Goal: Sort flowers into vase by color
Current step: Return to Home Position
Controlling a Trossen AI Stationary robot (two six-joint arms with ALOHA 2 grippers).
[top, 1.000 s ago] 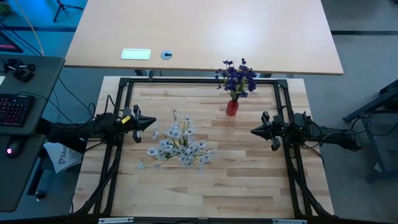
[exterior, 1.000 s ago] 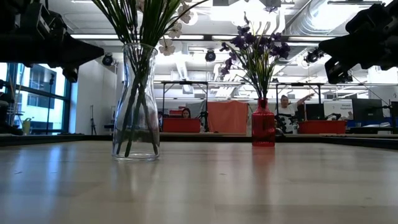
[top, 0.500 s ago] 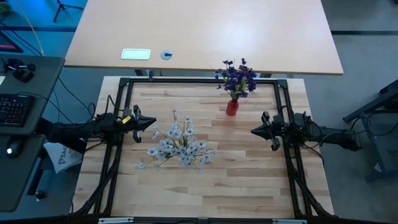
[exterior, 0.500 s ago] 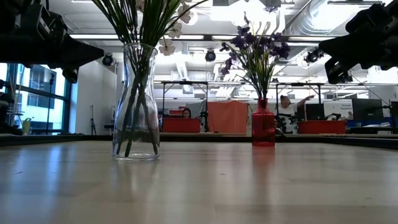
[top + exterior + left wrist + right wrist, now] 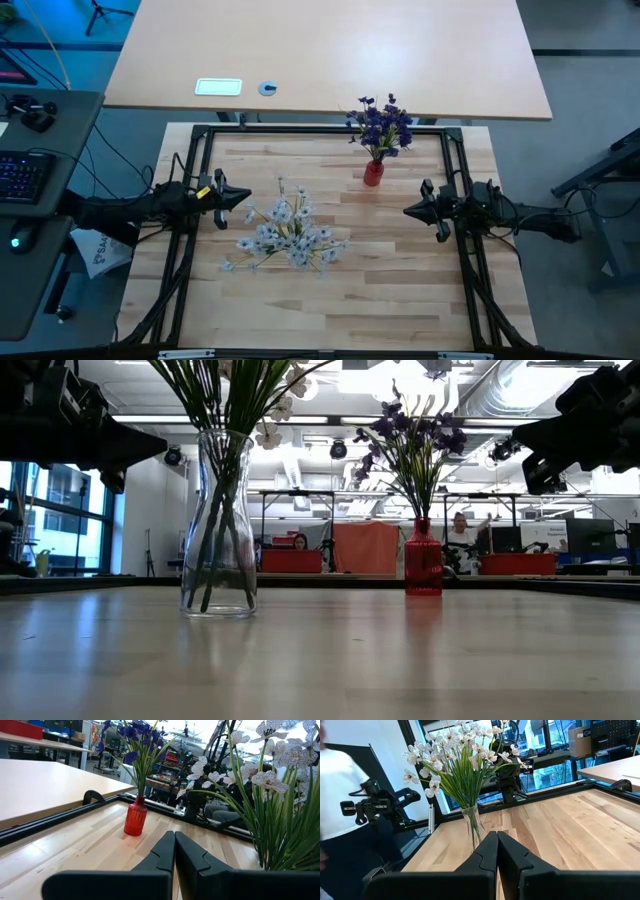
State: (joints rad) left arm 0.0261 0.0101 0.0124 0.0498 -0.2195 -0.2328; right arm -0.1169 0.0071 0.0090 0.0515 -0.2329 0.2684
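The white flowers (image 5: 288,233) stand with their stems in a clear glass vase (image 5: 218,530) near the table's middle-left, also seen as white flowers (image 5: 455,755). The purple-blue flowers (image 5: 379,124) stand in a small red vase (image 5: 373,173) near the far edge; red vase (image 5: 135,816). My left gripper (image 5: 246,196) hovers shut at the left side, close to the white flowers. My right gripper (image 5: 406,211) hovers shut at the right side. Neither touches anything.
A black metal frame (image 5: 320,130) runs around the table's working area. Bare wood lies between the two vases and along the near edge (image 5: 330,320). A larger light desk (image 5: 330,50) stands beyond the far edge. A person (image 5: 340,795) shows in the right wrist view beyond the table.
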